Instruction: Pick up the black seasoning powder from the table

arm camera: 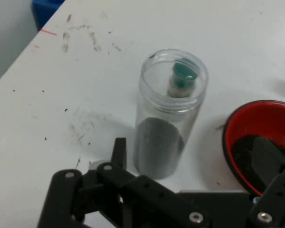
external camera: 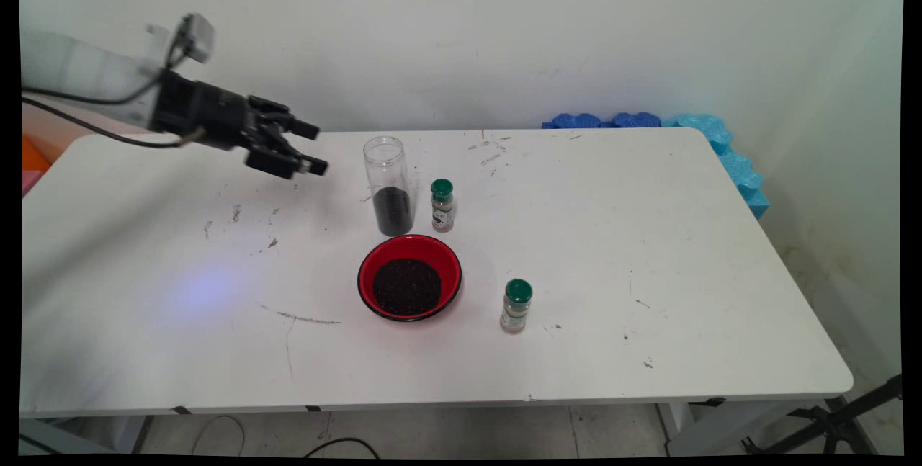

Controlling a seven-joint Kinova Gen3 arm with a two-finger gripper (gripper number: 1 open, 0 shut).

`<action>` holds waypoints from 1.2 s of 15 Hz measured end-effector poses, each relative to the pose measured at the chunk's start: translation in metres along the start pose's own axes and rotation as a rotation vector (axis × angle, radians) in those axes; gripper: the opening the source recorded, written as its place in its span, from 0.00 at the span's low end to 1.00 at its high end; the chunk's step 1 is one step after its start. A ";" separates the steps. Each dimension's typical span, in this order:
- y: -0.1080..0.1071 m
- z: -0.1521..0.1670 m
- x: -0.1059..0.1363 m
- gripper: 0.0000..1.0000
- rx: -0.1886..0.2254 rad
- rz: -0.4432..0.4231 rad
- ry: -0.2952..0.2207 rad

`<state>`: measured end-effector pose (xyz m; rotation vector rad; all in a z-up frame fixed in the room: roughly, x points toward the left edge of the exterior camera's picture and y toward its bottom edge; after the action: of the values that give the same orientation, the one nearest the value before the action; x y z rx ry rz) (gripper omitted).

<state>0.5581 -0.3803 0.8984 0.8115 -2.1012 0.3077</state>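
In the main view, a red bowl sits at the middle of the white table, holding a round bed of dark granules that covers its bottom. Just right of the bowl and slightly nearer stands a small spice bottle with a green cap, upright and apart from the bowl's rim. Behind the bowl rises a tall clear jar, open at the top and filled with the same dark granules to less than half its height; the upper part is empty. A second green-capped bottle stands upright just to the right of the jar, close beside it but not clearly touching. The gripper hovers above the table to the left of the jar, well clear of it, its jaws spread wide and holding nothing, pointing toward the jar. From the hand view, the jar stands straight ahead between the open jaws, with the bottle visible through its clear wall, and the bowl showing at the right edge. Blue foam pieces lie along the table's far right corner against the wall.
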 end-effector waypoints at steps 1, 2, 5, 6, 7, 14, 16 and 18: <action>-0.001 0.012 -0.001 1.00 0.008 0.000 -0.001; -0.001 0.023 -0.002 1.00 0.011 0.002 -0.004; -0.002 0.046 -0.004 1.00 0.010 0.011 -0.010; -0.002 0.050 -0.004 1.00 0.009 0.013 -0.012; -0.003 0.057 -0.005 1.00 0.008 0.017 -0.014; -0.008 0.098 -0.008 1.00 0.004 0.037 -0.022; -0.009 0.105 -0.009 1.00 0.000 0.039 -0.023; -0.009 0.110 -0.009 1.00 -0.003 0.042 -0.023</action>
<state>0.4989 -0.4360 0.8224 0.7728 -2.1422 0.3186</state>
